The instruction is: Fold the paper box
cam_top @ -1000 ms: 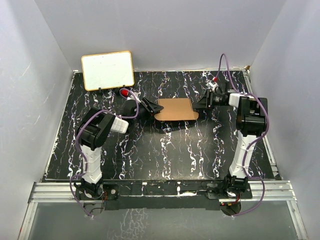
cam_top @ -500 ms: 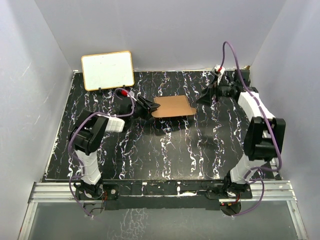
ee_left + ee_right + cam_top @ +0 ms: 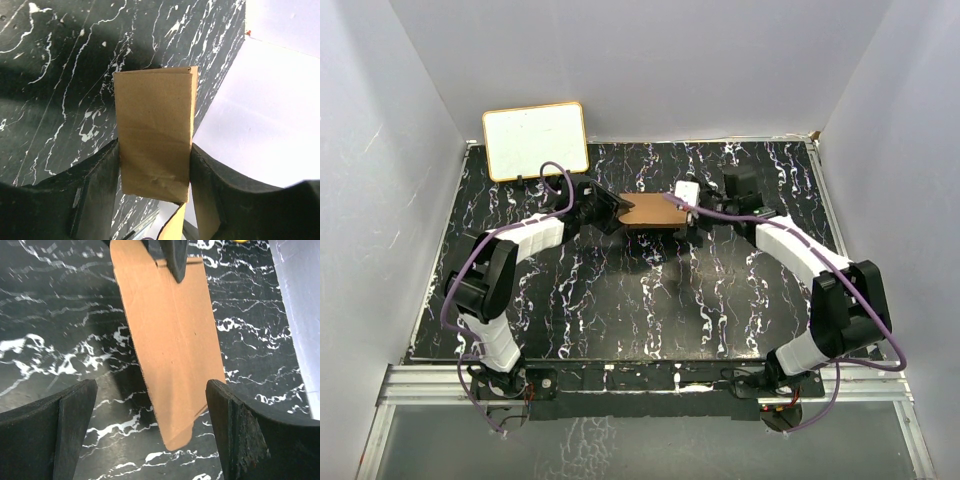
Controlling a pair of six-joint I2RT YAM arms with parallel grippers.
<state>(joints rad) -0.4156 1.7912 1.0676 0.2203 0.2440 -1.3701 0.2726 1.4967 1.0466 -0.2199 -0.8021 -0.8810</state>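
The paper box (image 3: pixel 655 214) is a flat brown cardboard piece held above the black marbled table. My left gripper (image 3: pixel 617 212) is shut on its left end. In the left wrist view the cardboard (image 3: pixel 154 130) is pinched between both black fingers (image 3: pixel 100 185) and reaches away from them. My right gripper (image 3: pixel 692 212) is at the box's right end, open wide. In the right wrist view the box (image 3: pixel 170 330) hangs between the spread fingers (image 3: pixel 75 415) and touches neither. The left gripper's finger (image 3: pixel 172 260) clamps its far end.
A white board with a tan frame (image 3: pixel 535 140) leans against the back wall at the left. White walls close the table (image 3: pixel 620 300) on three sides, and the back wall (image 3: pixel 260 125) shows beyond the box in the left wrist view.
My right arm has swung in from the back right to the box's right end, and its jaws have opened wide. My left arm has stretched out, carrying the box slightly farther back.
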